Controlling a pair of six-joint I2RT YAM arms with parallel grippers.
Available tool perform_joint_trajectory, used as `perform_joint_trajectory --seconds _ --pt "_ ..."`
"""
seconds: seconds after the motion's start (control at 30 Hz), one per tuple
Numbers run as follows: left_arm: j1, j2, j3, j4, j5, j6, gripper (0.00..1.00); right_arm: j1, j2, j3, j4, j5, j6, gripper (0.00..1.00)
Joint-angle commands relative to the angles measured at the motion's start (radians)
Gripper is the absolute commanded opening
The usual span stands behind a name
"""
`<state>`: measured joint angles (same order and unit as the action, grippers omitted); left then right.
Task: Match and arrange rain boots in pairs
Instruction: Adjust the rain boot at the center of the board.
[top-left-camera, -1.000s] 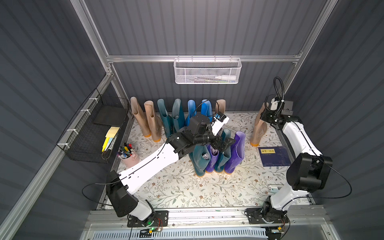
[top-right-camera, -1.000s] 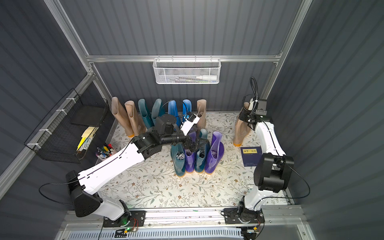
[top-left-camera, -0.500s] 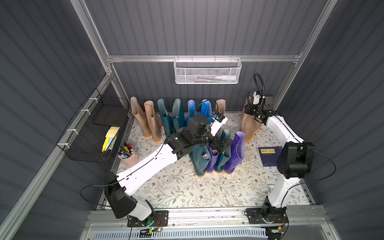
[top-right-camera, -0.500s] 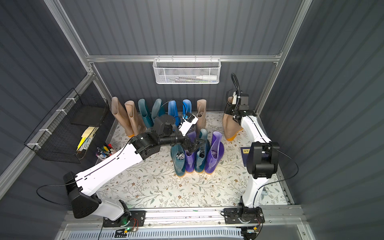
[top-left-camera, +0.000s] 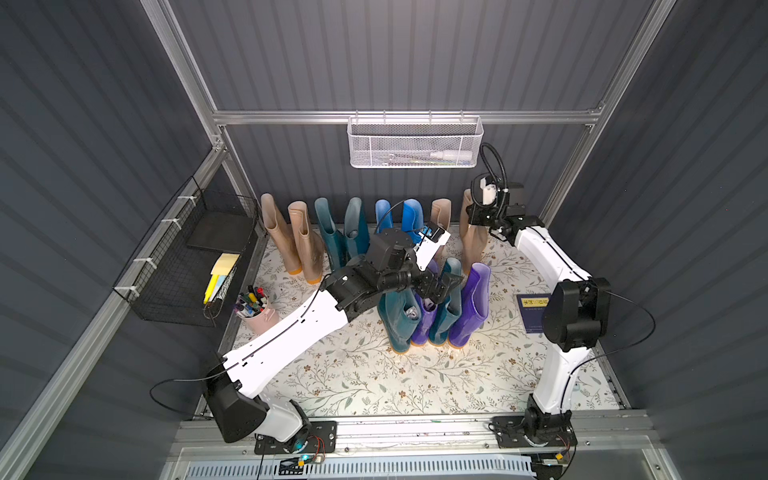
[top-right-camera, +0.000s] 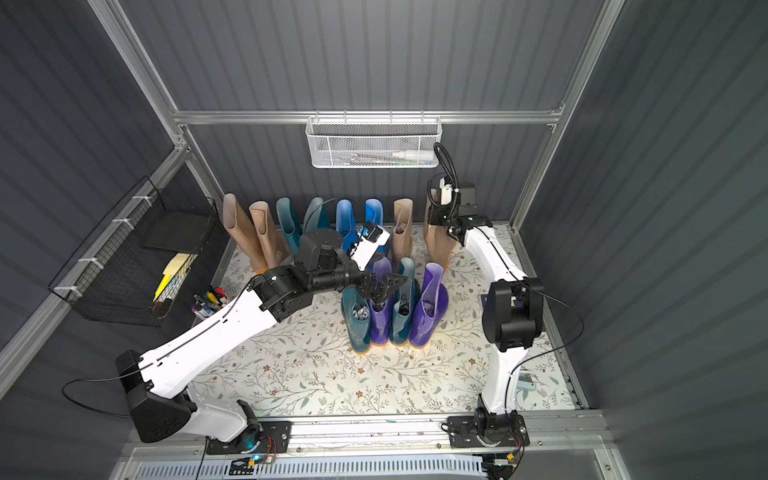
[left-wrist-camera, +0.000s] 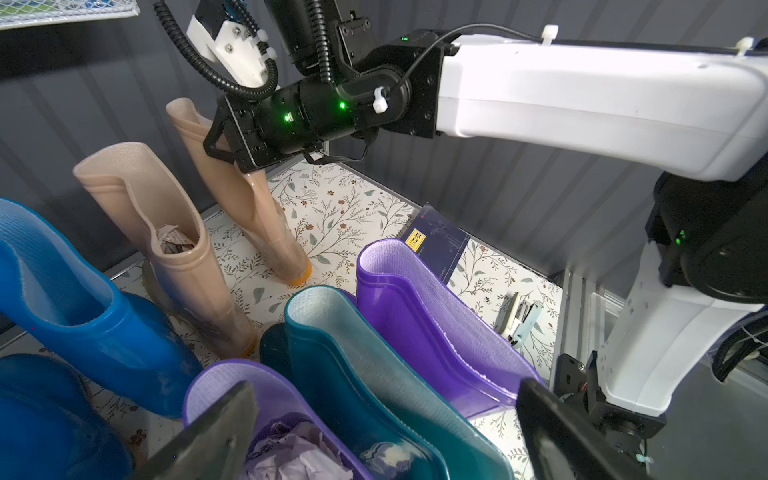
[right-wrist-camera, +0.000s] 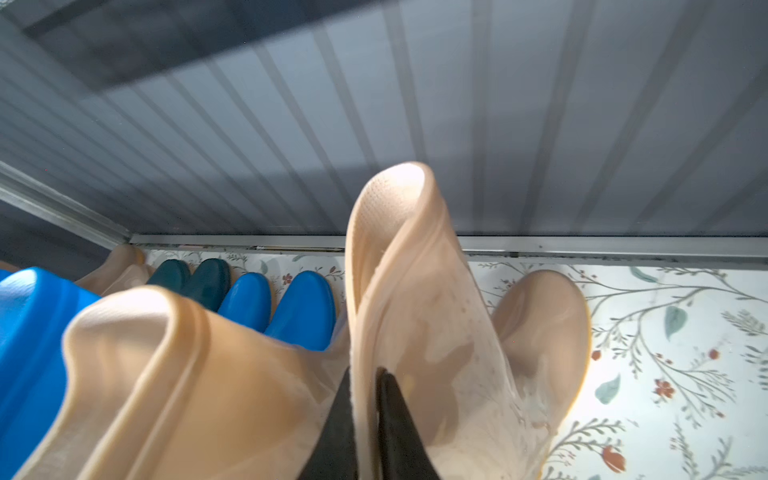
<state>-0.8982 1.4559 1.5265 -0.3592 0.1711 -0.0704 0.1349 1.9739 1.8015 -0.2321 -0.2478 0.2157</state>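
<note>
Back row along far wall, both top views, read from frame left: beige pair (top-left-camera: 303, 245), dark teal pair (top-left-camera: 332, 237), bright blue pair (top-left-camera: 411, 214), single beige boot (top-left-camera: 441, 214). Frame centre, on floral desk (top-left-camera: 374, 374): cluster of four (top-left-camera: 399, 320) stood upright: teal, purple, teal, purple. Left hand (top-left-camera: 437, 286) held over cluster tops, jaws spread wide, nothing gripped. Right of centre, upper frame: fourth beige boot (top-left-camera: 473, 249) pinched at shaft rim by right hand (right-wrist-camera: 365, 374), jaws narrowed on rubber wall; boot tilted, just beside single beige boot. Dark book (top-left-camera: 530, 316) laid at right edge of desk.
</note>
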Motion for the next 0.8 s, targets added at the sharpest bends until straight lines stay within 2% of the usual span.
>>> perform_joint_trajectory --seconds 0.0,0.5,0.77 --pt "-0.005 -0.022 -0.019 -0.009 -0.013 0.02 0.99 0.006 -0.053 0.014 0.043 -0.05 -0.003 0.06" --pt "-0.005 -0.036 -0.033 -0.006 -0.03 0.023 0.99 0.02 -0.04 0.014 0.102 -0.212 0.033 0.06" --pt "-0.005 -0.036 -0.035 -0.009 -0.034 0.026 1.0 0.024 -0.061 -0.032 0.107 -0.228 0.033 0.06"
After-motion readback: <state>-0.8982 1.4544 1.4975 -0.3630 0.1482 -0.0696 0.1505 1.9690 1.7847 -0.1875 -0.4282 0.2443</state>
